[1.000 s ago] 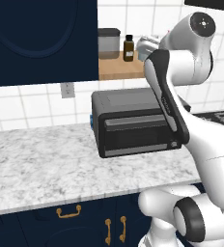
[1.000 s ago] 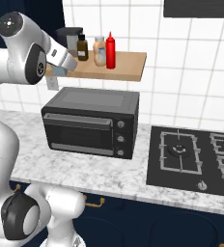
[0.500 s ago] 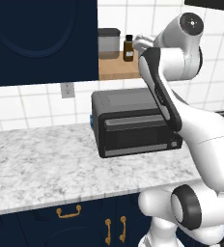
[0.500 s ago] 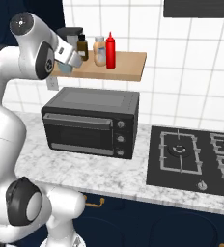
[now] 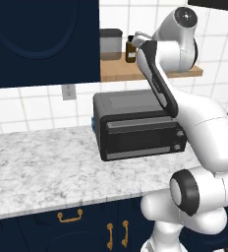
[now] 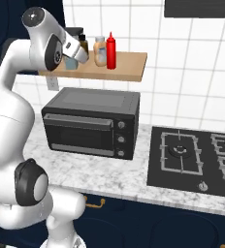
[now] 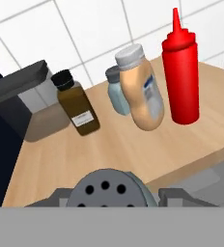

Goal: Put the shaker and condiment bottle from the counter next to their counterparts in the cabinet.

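Note:
My gripper is shut on the shaker, whose grey holed cap shows between the fingers. From the right base view the gripper holds this pale blue shaker at the left front of the cabinet shelf. On the shelf board the red condiment bottle stands upright at the right. Beside it lean the tan bottle and, half hidden behind that, the matching small shaker. The red bottle and tan bottle stand side by side.
A dark brown bottle and a grey canister stand at the shelf's left, by the navy wall cupboard. A black toaster oven sits on the marble counter under the shelf. A stove lies to the right.
The hand with the shaker has moved a little to the right and closer to the shelf; the arm's elbow has swung with it. The bottles on the shelf have not moved.

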You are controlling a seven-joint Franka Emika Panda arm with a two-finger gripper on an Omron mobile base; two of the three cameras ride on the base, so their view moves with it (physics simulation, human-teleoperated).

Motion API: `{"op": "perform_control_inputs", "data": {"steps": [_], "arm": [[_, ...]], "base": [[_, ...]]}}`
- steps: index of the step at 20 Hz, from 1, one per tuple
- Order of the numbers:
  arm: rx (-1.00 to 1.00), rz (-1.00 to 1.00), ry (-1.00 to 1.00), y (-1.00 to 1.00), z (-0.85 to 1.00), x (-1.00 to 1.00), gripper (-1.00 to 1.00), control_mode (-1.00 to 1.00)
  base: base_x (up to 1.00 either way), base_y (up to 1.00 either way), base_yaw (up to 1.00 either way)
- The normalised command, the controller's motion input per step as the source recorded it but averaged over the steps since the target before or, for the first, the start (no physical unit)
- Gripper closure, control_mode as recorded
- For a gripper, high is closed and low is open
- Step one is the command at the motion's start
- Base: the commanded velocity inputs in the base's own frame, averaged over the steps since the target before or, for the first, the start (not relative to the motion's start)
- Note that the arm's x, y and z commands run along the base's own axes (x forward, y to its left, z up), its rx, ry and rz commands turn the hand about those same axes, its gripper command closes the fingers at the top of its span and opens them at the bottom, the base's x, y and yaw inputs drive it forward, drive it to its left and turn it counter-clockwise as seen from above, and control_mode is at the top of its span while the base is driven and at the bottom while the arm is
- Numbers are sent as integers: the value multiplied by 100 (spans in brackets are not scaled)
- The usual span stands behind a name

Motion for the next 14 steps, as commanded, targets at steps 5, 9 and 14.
{"op": "perform_control_inputs", "data": {"steps": [5, 9, 14], "arm": [[0, -1, 2, 0, 0, 42, 100, -100], [0, -1, 2, -1, 0, 44, 100, -100], [0, 0, 1, -2, 0, 42, 100, -100]], "base": [[0, 0, 0], [0, 0, 0], [0, 0, 0]]}}
